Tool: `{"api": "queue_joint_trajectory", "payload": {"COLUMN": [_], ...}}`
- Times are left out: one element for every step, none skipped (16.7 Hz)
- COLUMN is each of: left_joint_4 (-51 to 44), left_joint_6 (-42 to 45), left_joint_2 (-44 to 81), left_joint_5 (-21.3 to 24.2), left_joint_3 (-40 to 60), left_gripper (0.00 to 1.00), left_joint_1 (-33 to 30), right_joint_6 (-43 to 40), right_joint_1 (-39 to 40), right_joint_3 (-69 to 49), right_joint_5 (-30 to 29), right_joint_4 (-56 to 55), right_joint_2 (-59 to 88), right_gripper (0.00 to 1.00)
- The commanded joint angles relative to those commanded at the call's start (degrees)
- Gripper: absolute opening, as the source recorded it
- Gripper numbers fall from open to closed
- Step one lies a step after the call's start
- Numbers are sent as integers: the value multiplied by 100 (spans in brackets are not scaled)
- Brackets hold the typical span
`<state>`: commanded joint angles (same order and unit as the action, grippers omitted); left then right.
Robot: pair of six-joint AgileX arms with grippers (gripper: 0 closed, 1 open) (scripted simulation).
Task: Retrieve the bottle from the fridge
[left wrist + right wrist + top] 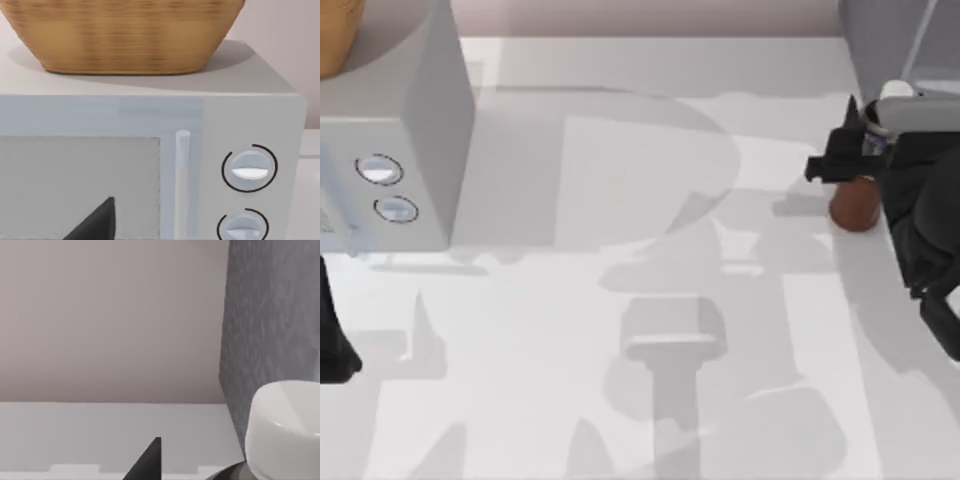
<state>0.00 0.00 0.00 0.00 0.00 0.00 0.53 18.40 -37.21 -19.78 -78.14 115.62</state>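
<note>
The reddish-brown bottle [855, 207] stands upright at the table's far right, its white cap [897, 91] above it. My right gripper [848, 168] is shut on the bottle near its top. In the right wrist view the cap [285, 430] is close beside one black fingertip [150, 462]. The dark grey speckled fridge [880, 40] rises just behind the bottle at the back right corner, and its side [270, 315] also appears in the right wrist view. I cannot tell whether the bottle rests on the table or hangs just above it.
A light grey box with two round dials [390, 120] stands at the back left, with a wicker basket [125, 35] on top. My left gripper [335, 350] is parked at the left edge, facing that box. The white table [620, 350] stretches between the arms.
</note>
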Motion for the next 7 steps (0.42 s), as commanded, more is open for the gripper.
{"api": "queue_joint_trajectory", "payload": {"left_joint_4": [0,0,0,0,0,0,0], "left_joint_6": [0,0,0,0,0,0,0], "left_joint_2": [0,0,0,0,0,0,0], "left_joint_5": [0,0,0,0,0,0,0], "left_joint_3": [0,0,0,0,0,0,0], "left_gripper": [100,100,100,100,100,100,100], "left_joint_1": [0,0,0,0,0,0,0], "right_joint_6": [0,0,0,0,0,0,0], "right_joint_1": [0,0,0,0,0,0,0], "right_joint_3": [0,0,0,0,0,0,0], "right_joint_5": [0,0,0,0,0,0,0], "right_joint_4": [0,0,0,0,0,0,0], "right_joint_2": [0,0,0,0,0,0,0], "right_gripper": [98,100,100,100,100,100,100]}}
